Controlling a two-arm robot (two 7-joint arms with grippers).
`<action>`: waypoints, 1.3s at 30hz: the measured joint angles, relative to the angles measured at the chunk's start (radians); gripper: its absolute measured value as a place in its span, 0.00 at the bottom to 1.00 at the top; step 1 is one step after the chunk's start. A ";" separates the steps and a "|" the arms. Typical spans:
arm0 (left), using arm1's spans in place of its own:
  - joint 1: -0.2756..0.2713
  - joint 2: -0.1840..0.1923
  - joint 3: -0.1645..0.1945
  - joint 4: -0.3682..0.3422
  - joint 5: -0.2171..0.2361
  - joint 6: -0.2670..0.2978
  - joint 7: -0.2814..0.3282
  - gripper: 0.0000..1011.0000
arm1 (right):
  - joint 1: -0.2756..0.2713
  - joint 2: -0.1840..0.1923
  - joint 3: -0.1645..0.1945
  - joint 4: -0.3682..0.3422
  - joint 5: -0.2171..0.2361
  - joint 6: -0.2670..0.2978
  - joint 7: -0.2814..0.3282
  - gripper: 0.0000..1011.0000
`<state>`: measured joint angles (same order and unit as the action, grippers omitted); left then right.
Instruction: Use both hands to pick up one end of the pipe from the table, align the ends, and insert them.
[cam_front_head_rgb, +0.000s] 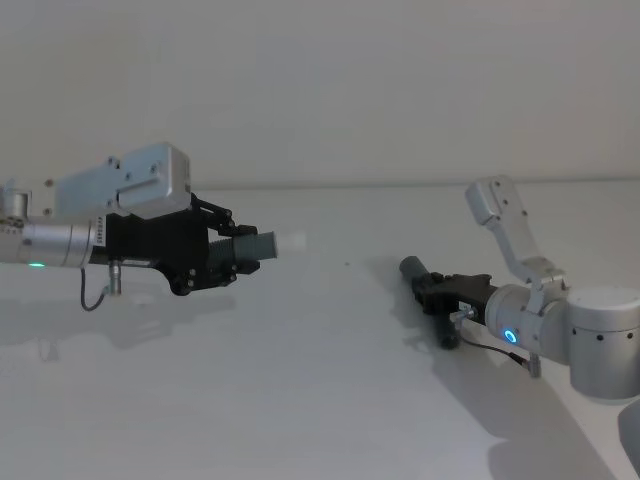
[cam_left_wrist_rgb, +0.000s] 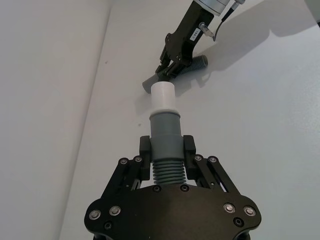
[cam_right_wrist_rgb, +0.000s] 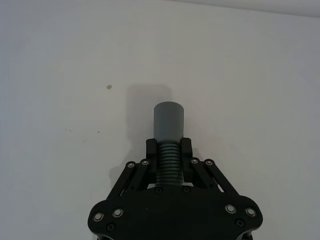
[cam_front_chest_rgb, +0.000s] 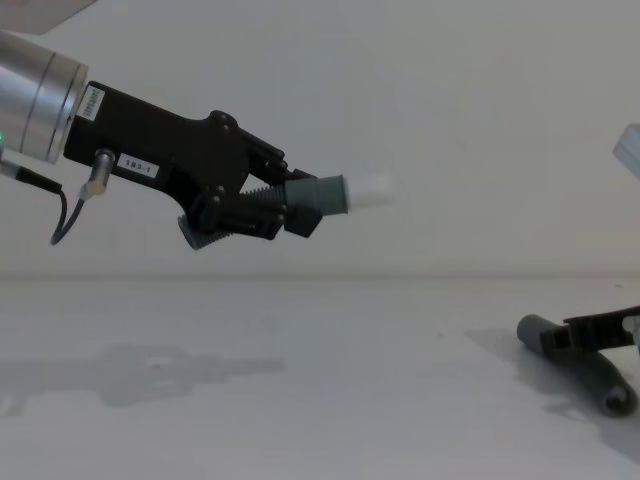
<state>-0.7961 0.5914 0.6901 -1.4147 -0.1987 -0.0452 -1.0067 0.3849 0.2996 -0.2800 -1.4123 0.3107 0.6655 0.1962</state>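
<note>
White table, pale wall; left gripper clamps tipped piece, right gripper grey piece.

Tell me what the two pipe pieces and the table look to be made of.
White-tipped piece, in the left gripper: likely moulded plastic, matte grey, with a ribbed section; its tip is smooth white. Plain grey piece, in the right gripper: same look. Table: white, matte; material unclear.

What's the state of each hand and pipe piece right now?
left hand: shut on white-tipped pipe piece, raised above table.
right hand: shut on grey pipe piece, low at table.
white-tipped pipe piece: held midair, white tip free.
grey pipe piece: gripped, at table level, not joined.
</note>
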 joint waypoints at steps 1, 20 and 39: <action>0.000 0.000 0.000 0.000 0.000 0.000 0.000 0.34 | 0.000 0.000 0.000 0.000 0.000 0.000 0.000 0.24; 0.000 0.000 0.000 0.000 0.000 0.000 0.000 0.34 | 0.000 0.000 0.000 0.000 0.000 0.000 0.000 0.24; 0.000 0.000 0.000 0.000 0.000 0.000 0.000 0.34 | 0.000 0.000 0.000 0.000 0.000 0.000 0.000 0.24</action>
<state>-0.7961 0.5913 0.6901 -1.4147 -0.1987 -0.0452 -1.0067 0.3849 0.2996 -0.2801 -1.4123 0.3106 0.6659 0.1962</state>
